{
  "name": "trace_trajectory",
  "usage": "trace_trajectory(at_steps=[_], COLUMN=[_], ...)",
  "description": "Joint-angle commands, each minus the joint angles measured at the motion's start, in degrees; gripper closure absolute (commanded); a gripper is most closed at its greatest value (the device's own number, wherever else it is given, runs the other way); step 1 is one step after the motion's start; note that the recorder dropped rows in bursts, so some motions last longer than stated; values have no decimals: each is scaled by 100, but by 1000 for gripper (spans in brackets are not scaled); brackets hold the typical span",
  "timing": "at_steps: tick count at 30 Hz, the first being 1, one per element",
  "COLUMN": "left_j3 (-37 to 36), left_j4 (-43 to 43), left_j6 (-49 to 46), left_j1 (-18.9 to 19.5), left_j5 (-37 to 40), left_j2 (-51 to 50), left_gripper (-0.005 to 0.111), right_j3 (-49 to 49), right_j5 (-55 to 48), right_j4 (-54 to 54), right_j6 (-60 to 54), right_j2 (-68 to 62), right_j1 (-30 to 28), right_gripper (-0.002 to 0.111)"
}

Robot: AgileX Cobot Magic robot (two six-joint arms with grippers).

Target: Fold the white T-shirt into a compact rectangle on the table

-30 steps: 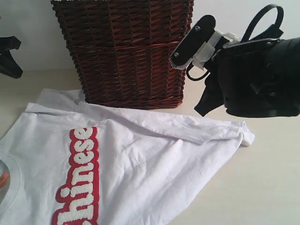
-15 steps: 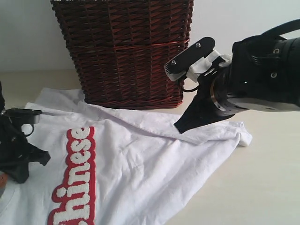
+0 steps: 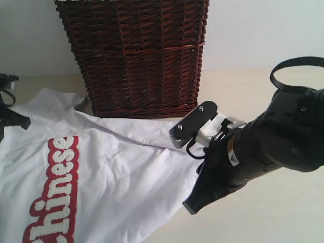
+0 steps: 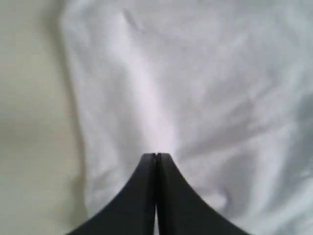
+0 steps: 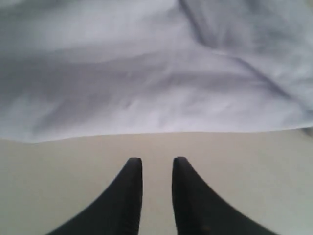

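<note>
Shirt [image 3: 126,172] not pinched (left tool [image 4: 156,156] closed).

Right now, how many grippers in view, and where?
2. Left gripper, shut and empty, above the white T-shirt; right gripper, open, over bare table just short of the shirt's edge.

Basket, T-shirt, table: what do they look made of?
The basket looks like woven wicker or rattan: dark red-brown strands with a slight sheen. The white T-shirt is a soft matte knit, probably cotton, lying in loose creases. Its lettering is fuzzy pile edged in red. The table is smooth, pale and matte; material unclear.
</note>
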State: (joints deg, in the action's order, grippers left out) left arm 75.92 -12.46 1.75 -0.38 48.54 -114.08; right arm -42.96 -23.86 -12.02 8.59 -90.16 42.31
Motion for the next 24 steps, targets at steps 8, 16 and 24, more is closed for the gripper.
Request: trace_trajectory(at_steps=[8,16,24], left_j3=[498,318,259], left_j4=[3973,4041,4386], left_j6=[-3249,-3436,-3792], left_j1=[-211,-739,-1325], left_j5=[312,544,455], left_j2=[722,747,747], left_gripper=[107,107,107], right_j3=[141,141,141], right_j5=[396,2466,1834], right_j4=[3852,3802,3850], right_j6=[-4478,-3876,-3644], right_j2=[-1085,-1493,-999], right_j1=[83,96,-485], right_gripper=[67,67,62])
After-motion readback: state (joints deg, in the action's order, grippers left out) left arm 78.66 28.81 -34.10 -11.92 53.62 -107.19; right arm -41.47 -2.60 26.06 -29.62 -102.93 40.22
